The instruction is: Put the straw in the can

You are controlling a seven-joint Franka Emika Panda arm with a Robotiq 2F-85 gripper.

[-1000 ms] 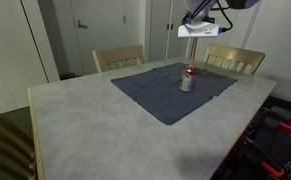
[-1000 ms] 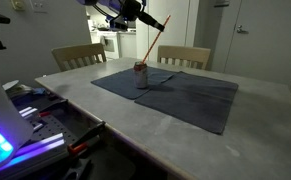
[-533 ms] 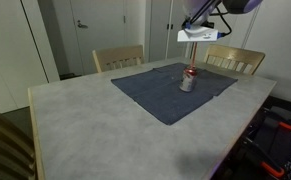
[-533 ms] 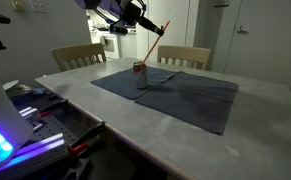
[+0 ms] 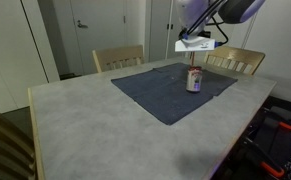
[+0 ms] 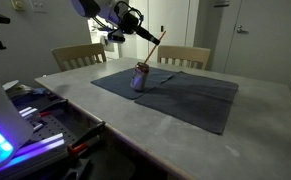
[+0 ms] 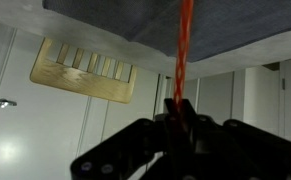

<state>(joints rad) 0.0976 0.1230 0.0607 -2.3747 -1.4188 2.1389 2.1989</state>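
Note:
The can point(image 5: 194, 80) is silver-grey with red markings and sits on the blue cloth point(image 5: 155, 92); in an exterior view it point(image 6: 141, 77) appears tilted. My gripper point(image 6: 135, 22) is above the can and shut on the thin red straw point(image 6: 153, 52). The straw slants down to the can's top. In the wrist view the straw point(image 7: 183, 50) runs up from between my fingers point(image 7: 177, 112) towards the cloth point(image 7: 225, 25). The gripper also shows in an exterior view point(image 5: 197, 45), just above the can.
The cloth lies on a grey table point(image 5: 95, 130). Two wooden chairs point(image 5: 118, 58) point(image 5: 235, 60) stand at the far side. A bench with tools and a glowing device point(image 6: 15, 130) is beside the table.
The arm has come down towards the can with the straw. The can has shifted a little on the cloth and now looks tilted.

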